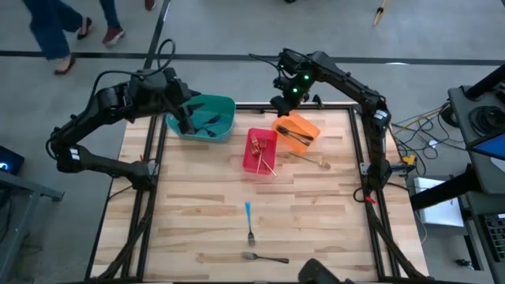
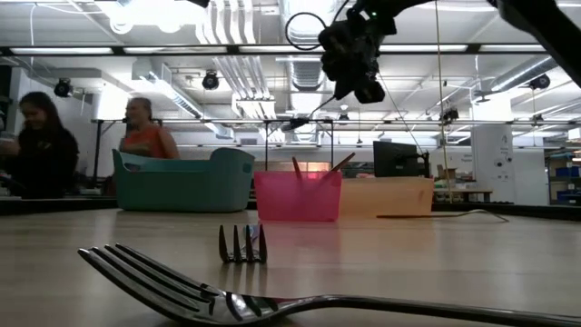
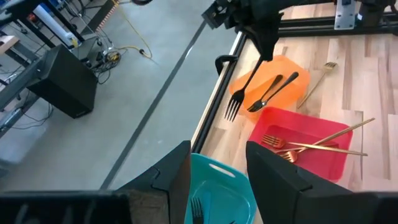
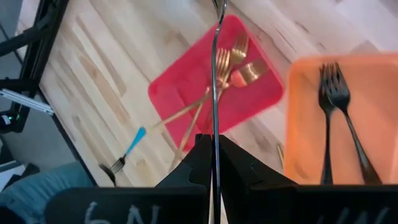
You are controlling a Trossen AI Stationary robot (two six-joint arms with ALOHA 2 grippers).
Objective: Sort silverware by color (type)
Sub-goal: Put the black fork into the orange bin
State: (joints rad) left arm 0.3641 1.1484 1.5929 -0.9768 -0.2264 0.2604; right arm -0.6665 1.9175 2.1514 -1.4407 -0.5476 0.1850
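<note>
The right gripper (image 1: 282, 101) hangs above the far left corner of the orange plastic bin (image 1: 304, 125), its fingers clamped on a dark thin fork (image 3: 241, 94) that dangles tines-down over the table's far edge. Two more dark forks (image 4: 339, 118) lie inside that orange bin. Just to its left sits the red plastic bin (image 1: 261, 162), holding several gold forks (image 4: 231, 62) whose handles stick out over its near rim. A lone gold fork (image 1: 313, 160) lies on the wooden table (image 1: 197, 213) just beside the orange bin's near edge. Farther left, the left gripper (image 1: 186, 124) hangs high above the teal plastic bin (image 1: 223, 106), its fingers apart with nothing between them, above forks that lie in the bin. Well toward the near side of the table rest a light-blue-handled fork (image 1: 248, 218) and, nearer still, a plain silver fork (image 1: 264, 257), both apart from the bins. People (image 2: 41, 145) stand beyond the table's far side.
</note>
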